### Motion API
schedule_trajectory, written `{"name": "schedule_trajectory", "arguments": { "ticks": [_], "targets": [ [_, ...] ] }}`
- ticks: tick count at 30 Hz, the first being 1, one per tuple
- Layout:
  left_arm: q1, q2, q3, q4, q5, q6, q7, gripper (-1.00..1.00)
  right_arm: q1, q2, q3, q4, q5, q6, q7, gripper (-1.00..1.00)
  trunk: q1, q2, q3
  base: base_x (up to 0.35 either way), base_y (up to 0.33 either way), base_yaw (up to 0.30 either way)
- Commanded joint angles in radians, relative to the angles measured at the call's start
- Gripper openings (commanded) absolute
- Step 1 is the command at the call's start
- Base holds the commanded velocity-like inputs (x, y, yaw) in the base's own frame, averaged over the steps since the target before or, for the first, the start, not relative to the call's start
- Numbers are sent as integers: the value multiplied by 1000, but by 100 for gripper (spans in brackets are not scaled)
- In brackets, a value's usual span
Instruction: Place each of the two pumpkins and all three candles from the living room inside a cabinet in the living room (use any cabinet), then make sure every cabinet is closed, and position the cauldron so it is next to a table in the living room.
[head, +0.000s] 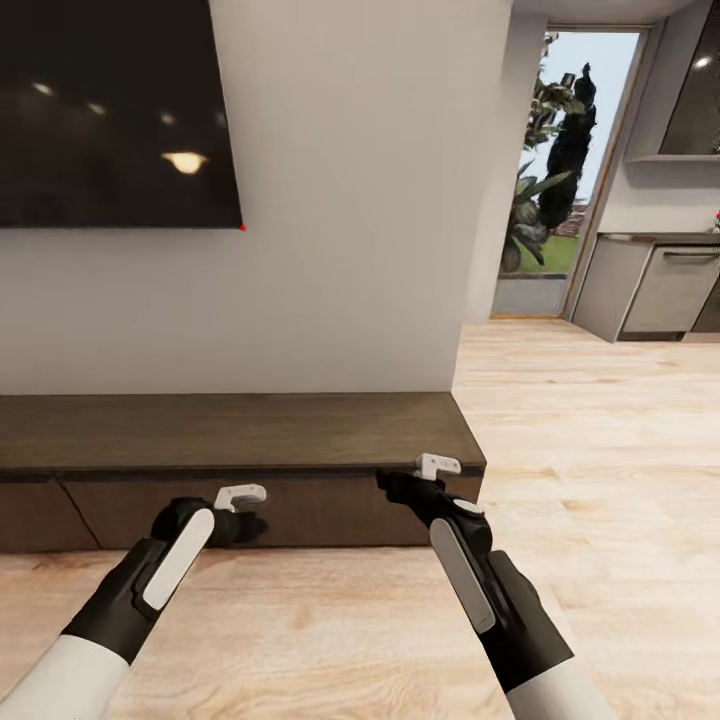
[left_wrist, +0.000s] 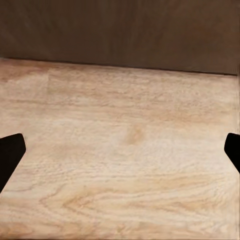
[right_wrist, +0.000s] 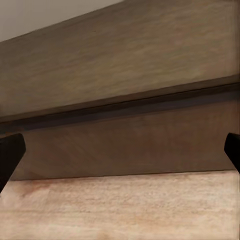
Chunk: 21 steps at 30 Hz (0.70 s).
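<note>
Cabinet (head: 250, 440) runs off the left edge; length perhaps unclear.

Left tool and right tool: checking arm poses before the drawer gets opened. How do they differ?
The right tool reaches the cabinet at its top edge; the left tool sits lower, short of the drawer front. The left wrist view faces mostly floor, the right wrist view mostly cabinet. Both are open and empty.

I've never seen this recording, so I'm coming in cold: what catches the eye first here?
The long dark-brown cabinet against the white wall, its drawer fronts shut, with a big black TV mounted above it at the left. Both arms reach toward it: the left gripper low at its front, the right gripper at its top edge.
</note>
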Motion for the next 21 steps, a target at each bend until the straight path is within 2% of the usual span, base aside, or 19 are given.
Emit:
{"name": "schedule_trajectory", "arguments": {
  "ticks": [1, 4, 10, 15, 21],
  "targets": [
    [-1, 1, 22, -3, 13, 9, 11, 100, 0, 0, 1, -4, -10, 9, -10, 100, -1, 0, 3, 0, 0, 0],
    [-1, 7, 57, -4, 13, 21, 11, 100, 0, 1, -1, -10, -10, 18, -11, 100, -2, 1, 15, 0, 0, 0],
    [-1, 8, 100, -6, 16, 26, 10, 100, 0, 0, -1, -12, -10, 40, -12, 100, -5, 2, 38, -18, 0, 0],
    [-1, 11, 119, -4, 16, 26, 11, 100, 0, -1, 1, -11, -9, 59, -11, 100, -7, 3, 57, -230, 0, 0],
    [-1, 8, 125, -4, 16, 26, 10, 100, 0, -1, -2, -10, -10, 62, -13, 100, -10, 5, 80, -61, 0, 0]
  ]
}}
